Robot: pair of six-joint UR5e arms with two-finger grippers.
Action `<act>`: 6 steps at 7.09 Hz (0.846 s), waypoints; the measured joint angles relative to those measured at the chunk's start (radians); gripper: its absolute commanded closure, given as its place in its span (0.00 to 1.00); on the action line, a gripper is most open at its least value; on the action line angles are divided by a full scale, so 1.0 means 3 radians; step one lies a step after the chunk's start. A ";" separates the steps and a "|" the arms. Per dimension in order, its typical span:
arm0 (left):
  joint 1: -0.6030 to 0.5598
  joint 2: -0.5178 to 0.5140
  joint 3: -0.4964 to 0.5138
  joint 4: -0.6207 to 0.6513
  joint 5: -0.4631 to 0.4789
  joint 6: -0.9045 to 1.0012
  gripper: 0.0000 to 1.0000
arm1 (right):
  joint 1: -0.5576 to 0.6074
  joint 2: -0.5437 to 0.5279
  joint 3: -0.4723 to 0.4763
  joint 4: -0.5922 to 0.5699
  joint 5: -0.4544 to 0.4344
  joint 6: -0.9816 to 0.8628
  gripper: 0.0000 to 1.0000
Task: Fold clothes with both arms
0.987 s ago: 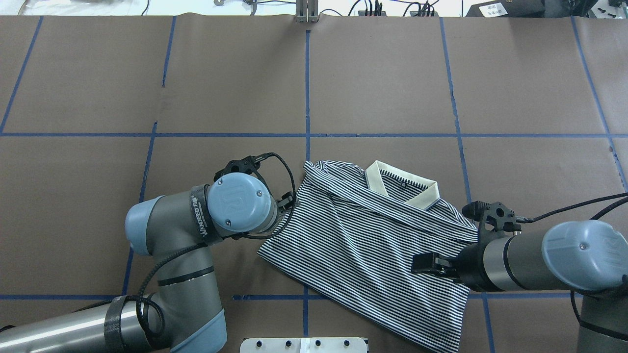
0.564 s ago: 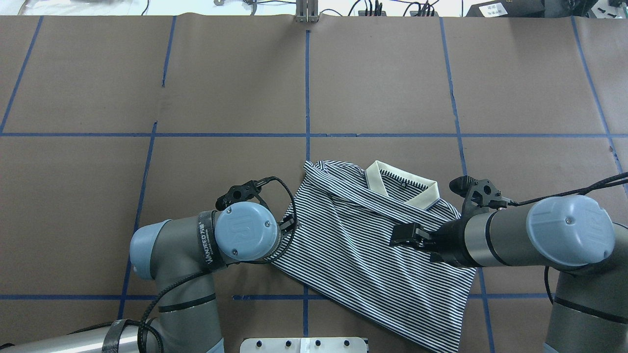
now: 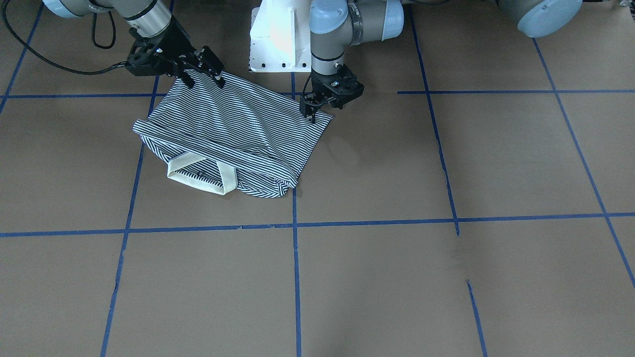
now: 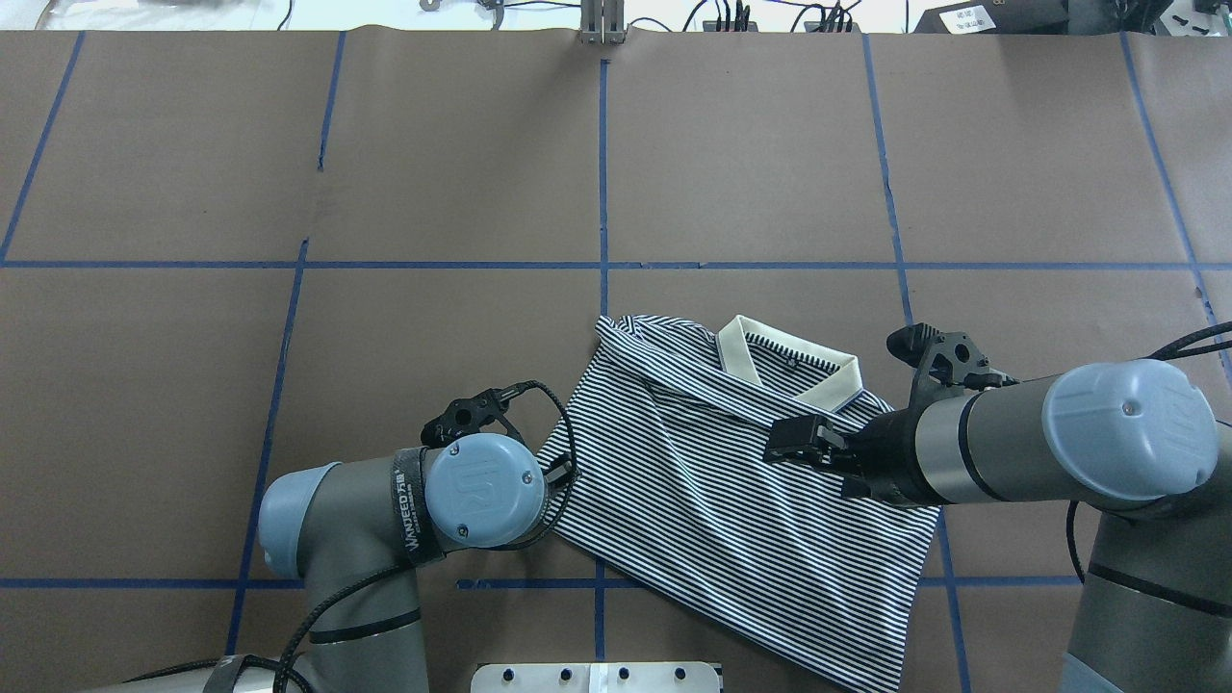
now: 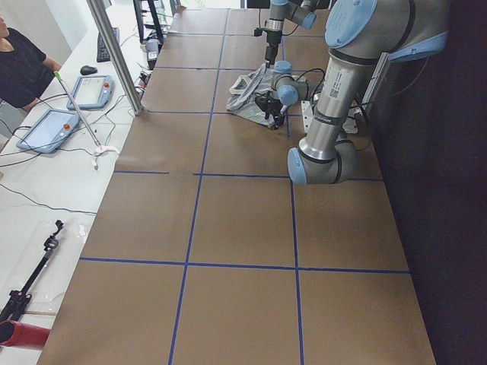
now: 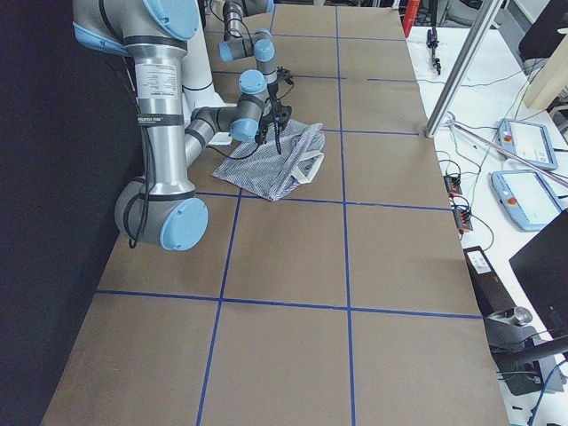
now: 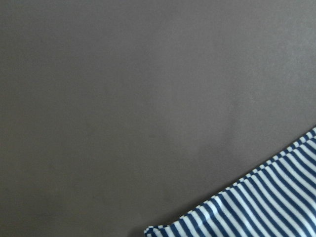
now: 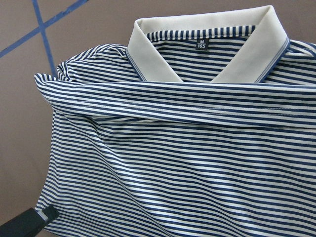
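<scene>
The striped polo shirt (image 4: 693, 481) lies crumpled near the robot's side of the brown table, its cream collar (image 4: 784, 371) pointing away from the robot. My left gripper (image 4: 561, 472) points down at the shirt's left corner (image 3: 325, 116) and is open at that edge. The left wrist view shows only the corner of the shirt (image 7: 266, 197) and bare table. My right gripper (image 4: 784, 441) hovers open above the shirt's right half, its fingers spread (image 3: 204, 79). One fingertip (image 8: 29, 222) shows at the lower left of the right wrist view, with a fold of the shirt (image 8: 173, 163) running below the collar (image 8: 207, 39).
The white pedestal base (image 3: 278, 39) stands just behind the shirt. Blue tape lines (image 4: 603, 173) divide the brown table. A metal post (image 4: 602, 24) and cables sit at the far edge. A person (image 5: 19, 61) and tablets (image 5: 53, 129) are beside the table.
The left gripper drew back toward the robot. The right gripper moved from the shirt's right edge inward and toward the collar.
</scene>
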 measured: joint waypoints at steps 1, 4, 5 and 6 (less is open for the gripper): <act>0.0019 -0.0006 0.0008 -0.0004 0.0002 -0.0019 0.27 | 0.0068 -0.0006 0.0000 0.0000 0.0096 0.0000 0.00; 0.0029 -0.0029 0.0028 -0.0015 0.0056 -0.0017 0.86 | 0.0202 -0.0017 0.0007 0.0000 0.0257 0.0000 0.00; 0.0022 -0.0031 0.0028 -0.0015 0.0078 -0.0016 1.00 | 0.0212 -0.0014 0.0009 0.0000 0.0263 0.0000 0.00; 0.0010 -0.0032 0.0025 -0.0016 0.0111 -0.0017 1.00 | 0.0221 -0.0015 0.0010 0.0000 0.0267 0.0000 0.00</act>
